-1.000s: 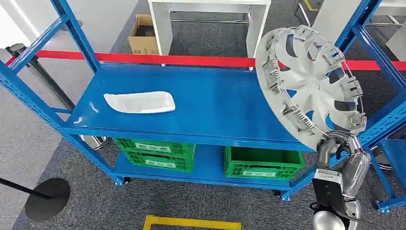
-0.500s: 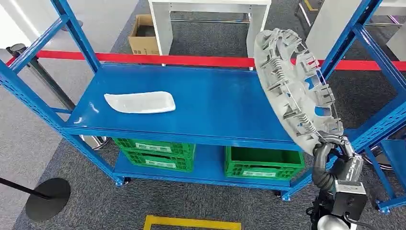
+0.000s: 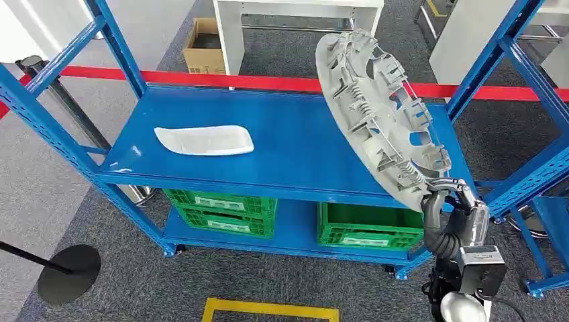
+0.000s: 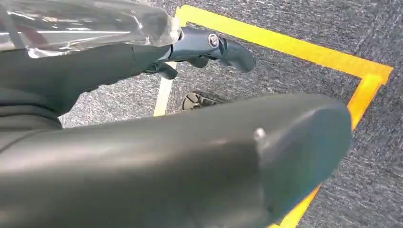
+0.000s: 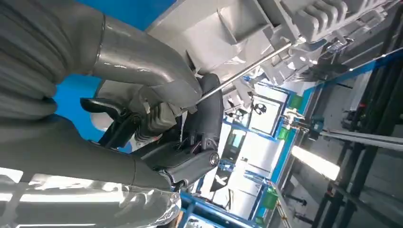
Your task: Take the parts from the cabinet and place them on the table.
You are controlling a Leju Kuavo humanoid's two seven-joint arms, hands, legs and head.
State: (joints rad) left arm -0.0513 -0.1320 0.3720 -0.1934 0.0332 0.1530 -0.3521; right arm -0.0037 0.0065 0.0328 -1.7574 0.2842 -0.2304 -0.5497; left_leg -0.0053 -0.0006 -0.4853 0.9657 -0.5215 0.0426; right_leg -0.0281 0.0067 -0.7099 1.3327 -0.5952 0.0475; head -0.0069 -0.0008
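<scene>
The grey plastic hubcap [image 3: 379, 114] has swung left and turned further edge-on over the last second, so we read it as lifted clear of the blue shelf [image 3: 295, 144] and ready to carry to the table. Our right hand [image 3: 451, 201] grips its lower rim; ribbed clips and a wire ring line its back. A smooth white curved part [image 3: 204, 141] waits at the shelf's left. Our left hand [image 4: 209, 47] hangs over carpet; we cannot tell its state.
</scene>
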